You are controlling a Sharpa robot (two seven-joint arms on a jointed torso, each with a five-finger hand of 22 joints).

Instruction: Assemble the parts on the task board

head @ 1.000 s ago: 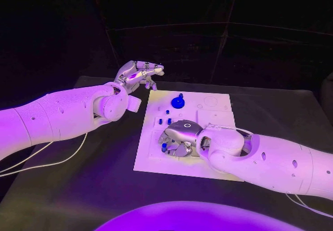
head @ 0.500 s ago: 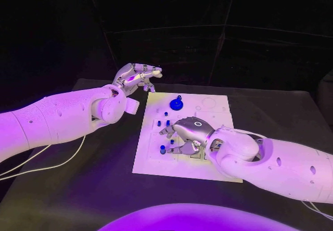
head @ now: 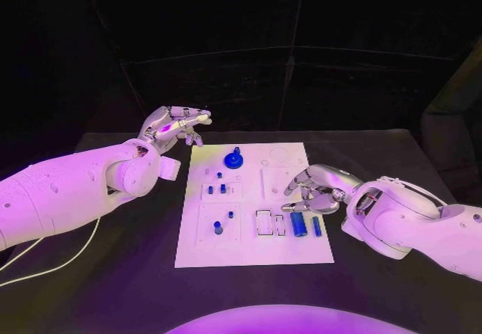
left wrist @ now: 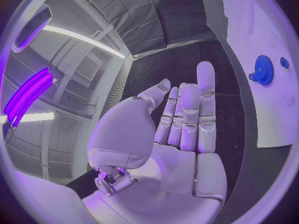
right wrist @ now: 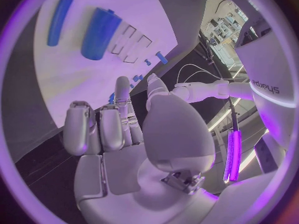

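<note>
From my seat I take the task board (head: 251, 236) as my landmark: the white plate lies in the middle of the black table (head: 120, 278). My left hand (head: 173, 125) is raised off the board's far left corner, over the table and clear of the plate; its fingers (left wrist: 187, 119) lie side by side, loosely extended, with nothing in them. My right hand (head: 316, 191) sits at the board's right edge, about midway along it, fingers curled in over the plate; I see nothing held in it, though I cannot tell whether the fingertips touch the board. On the board, a blue gear (head: 234, 161) stands near the far edge. Several small blue pegs (head: 216, 188) stand in the left half. A thick blue cylinder (head: 298, 224) and a thinner blue rod (head: 316, 226) lie side by side near the right edge, just beside the right hand, next to two empty rectangular slots (head: 269, 223).
</note>
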